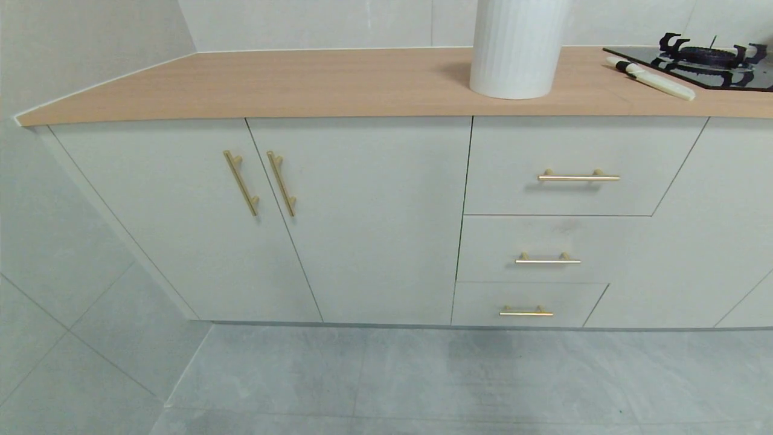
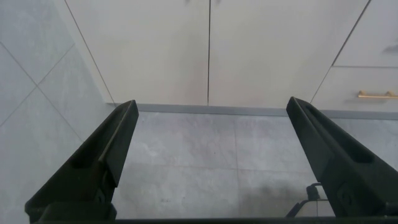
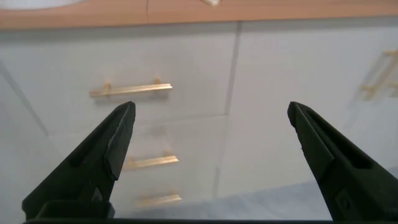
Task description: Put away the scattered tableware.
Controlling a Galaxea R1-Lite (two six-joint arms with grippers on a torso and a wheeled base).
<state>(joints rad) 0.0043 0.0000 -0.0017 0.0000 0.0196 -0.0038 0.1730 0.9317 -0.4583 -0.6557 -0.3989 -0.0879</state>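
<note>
kitchen cabinet front, tableware up on the desk, both arms empty

the head view takes in the wooden desk (image 1: 302, 84) from above. a long cream-coloured utensil (image 1: 650, 77) with a black band near one end lies flat on it towards the right, just beside the black gas hob (image 1: 712, 55). left of the utensil and apart from it stands a tall white ribbed container (image 1: 518, 48), upright, its top cut off by the frame. below the desk edge are two cabinet doors with slanting gold handles (image 1: 241, 182) close together on either side of the seam. right of them is a stack of three drawers, each with a level gold bar: top handle (image 1: 578, 177), middle handle (image 1: 548, 261), bottom handle (image 1: 526, 312). grey floor tiles (image 1: 386, 380) run along the foot of the cabinet.

the left wrist view looks low. the left jaws stand wide open with nothing between them, held over the floor. past them are the lower part of the two doors, the dark kickboard strip (image 2: 217, 109) and the tip of one drawer handle (image 2: 377, 94).

the right wrist view looks higher. the right jaws are spread wide and empty, facing the drawer stack. all three gold bars are between them, the top one (image 3: 130, 90) clearest, with the desk's wooden edge above.
</note>
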